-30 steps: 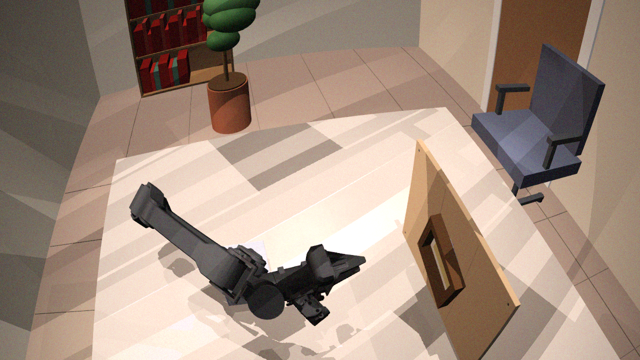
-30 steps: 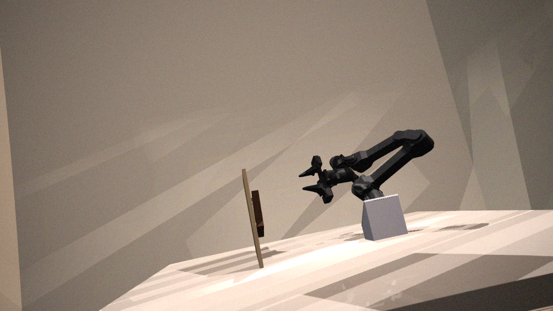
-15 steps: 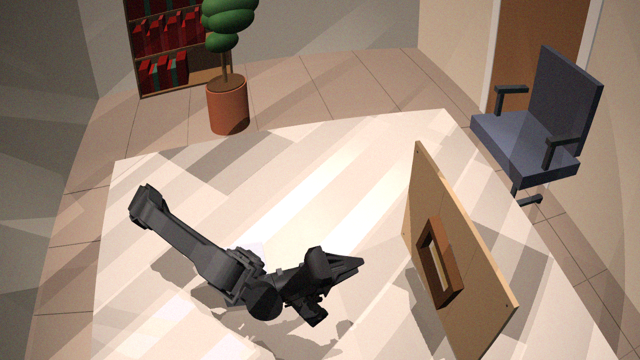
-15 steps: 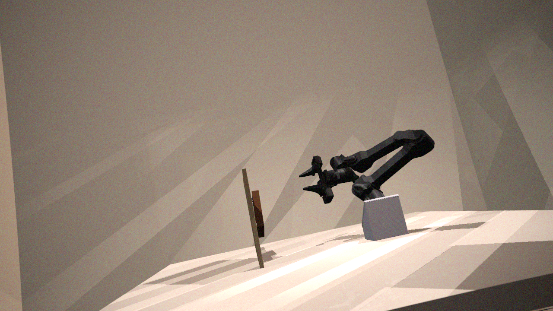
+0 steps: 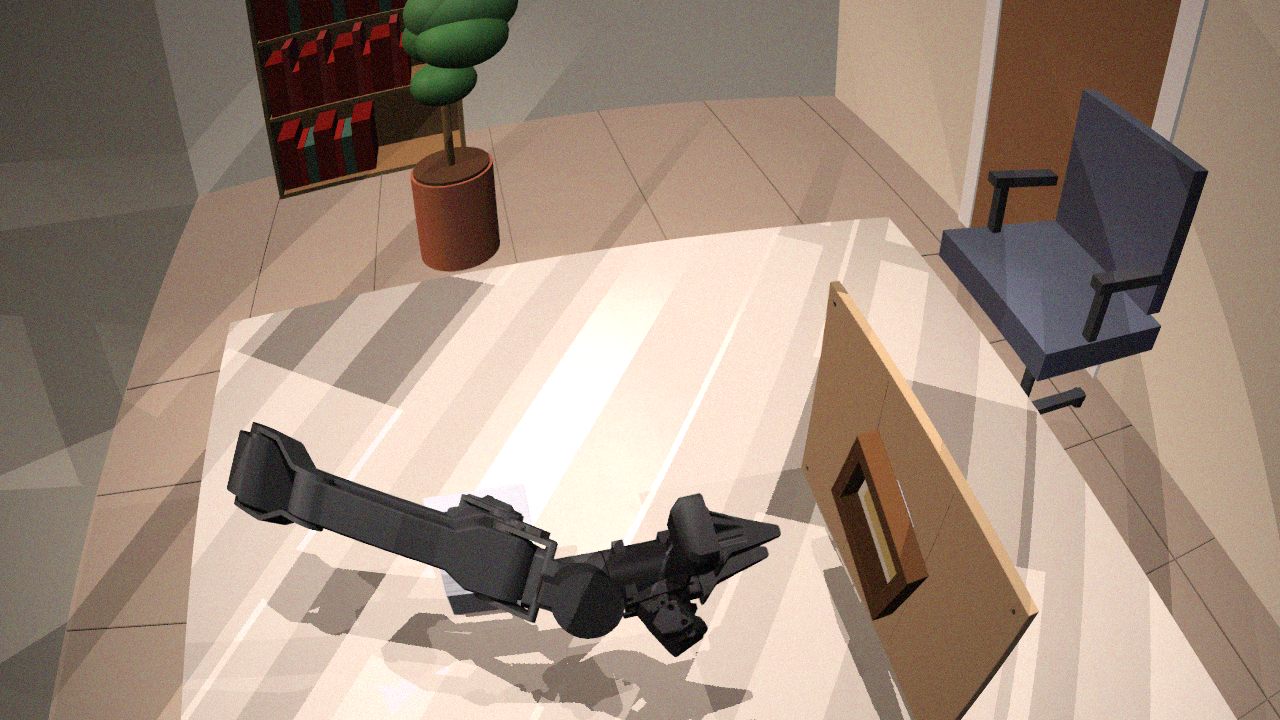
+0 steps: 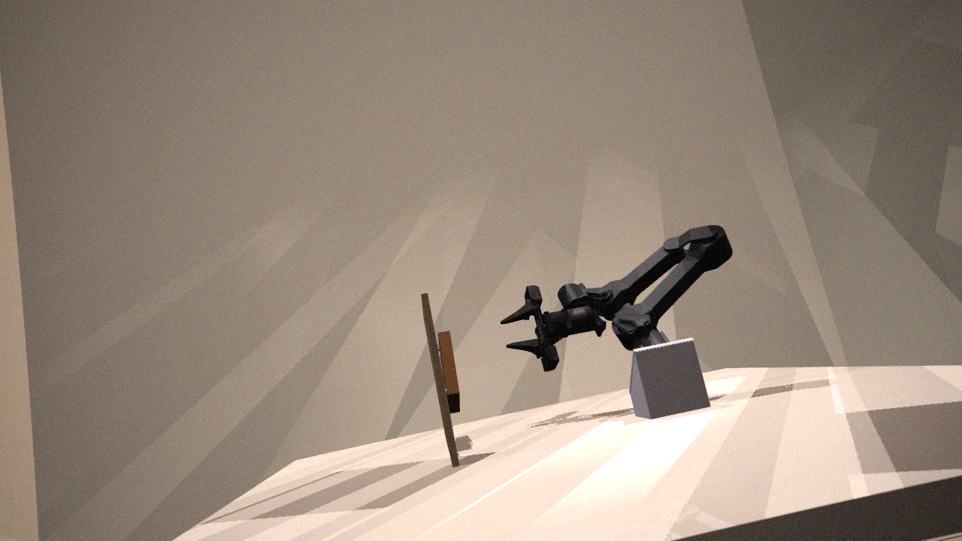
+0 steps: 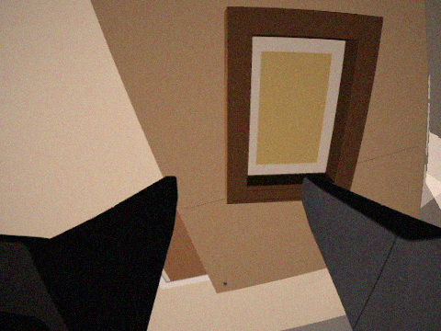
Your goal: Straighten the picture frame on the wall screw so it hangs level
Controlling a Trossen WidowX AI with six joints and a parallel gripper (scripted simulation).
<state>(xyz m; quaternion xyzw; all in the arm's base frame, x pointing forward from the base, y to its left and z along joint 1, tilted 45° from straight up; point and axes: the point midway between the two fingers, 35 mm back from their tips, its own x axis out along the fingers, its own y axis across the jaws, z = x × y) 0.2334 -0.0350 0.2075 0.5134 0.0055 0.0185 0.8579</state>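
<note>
The brown picture frame [image 5: 895, 510] [image 6: 449, 363] [image 7: 239, 101], around a white mat and yellow picture, hangs on the upright wooden board [image 5: 966, 573] [image 6: 429, 319] [image 7: 184, 115]. It is crooked: in the top view its far end, toward the chair, sits higher against the board's top edge than its near end. Screw and notched strip are hidden. My gripper [image 5: 772, 541] [image 6: 504, 334] [image 7: 241, 187] is open and empty, its fingers one above the other in the exterior view. It stands in front of the frame with a gap between, touching neither frame nor board.
The board stands on the pale table [image 5: 358, 456] [image 6: 605, 470]. My arm rises from a grey block [image 6: 673, 379] opposite the board. Beyond the table are a blue chair [image 5: 1011, 268], a potted plant [image 5: 454, 214] and a bookshelf [image 5: 411, 161].
</note>
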